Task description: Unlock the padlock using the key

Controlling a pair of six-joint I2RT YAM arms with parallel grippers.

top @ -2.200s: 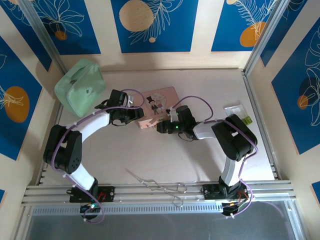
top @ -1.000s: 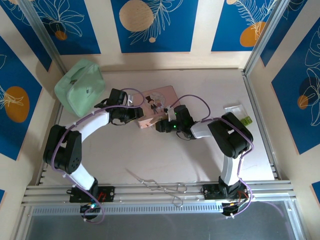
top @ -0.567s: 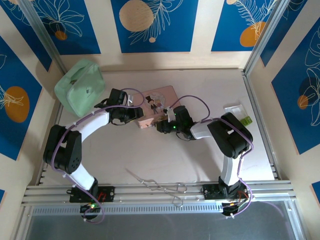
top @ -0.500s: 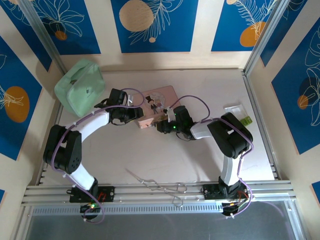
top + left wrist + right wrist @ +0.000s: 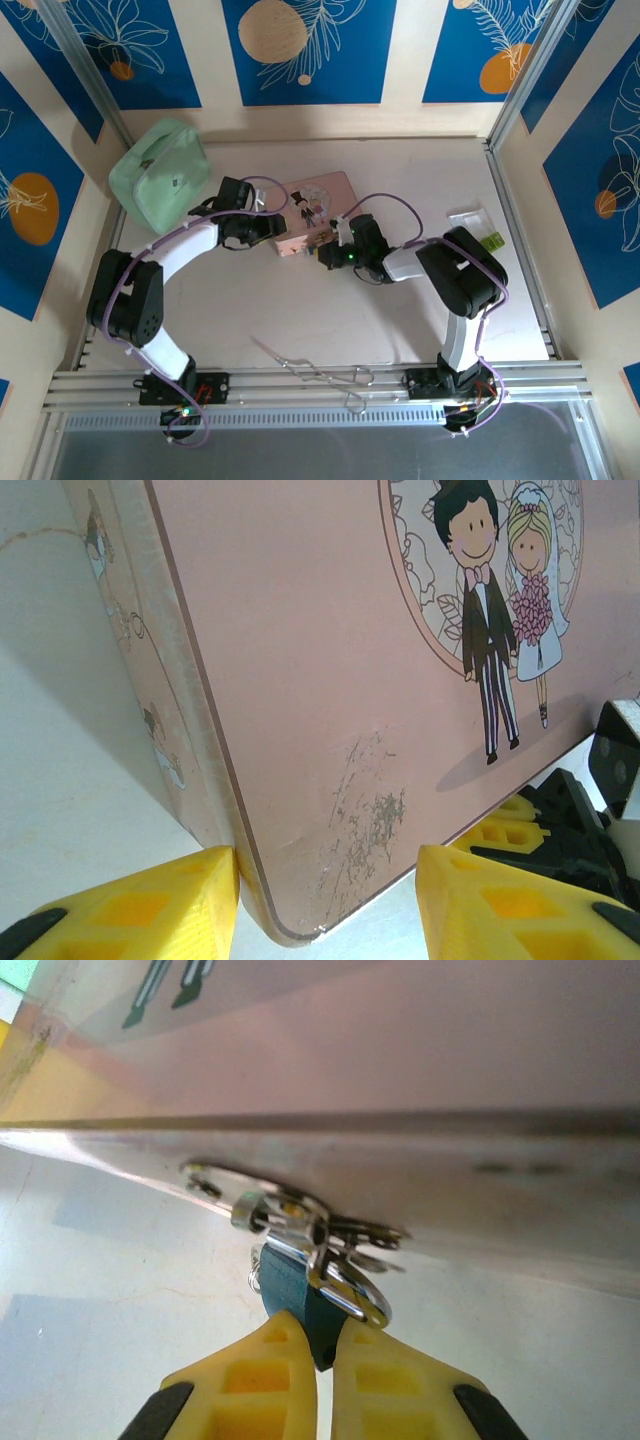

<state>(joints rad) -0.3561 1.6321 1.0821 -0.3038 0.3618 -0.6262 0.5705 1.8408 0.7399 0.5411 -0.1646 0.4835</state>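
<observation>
Yellow right fingers (image 5: 268, 1360), levelled low, pinch the padlock (image 5: 290, 1282).

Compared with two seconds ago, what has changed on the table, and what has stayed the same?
The right pincer moved a little closer to the front edge of the pink box and closed on the body of the padlock hanging there. Unchanged: the left pincer stays open around the box's corner, and the box, the green pouch and the forceps lie where they were.
</observation>
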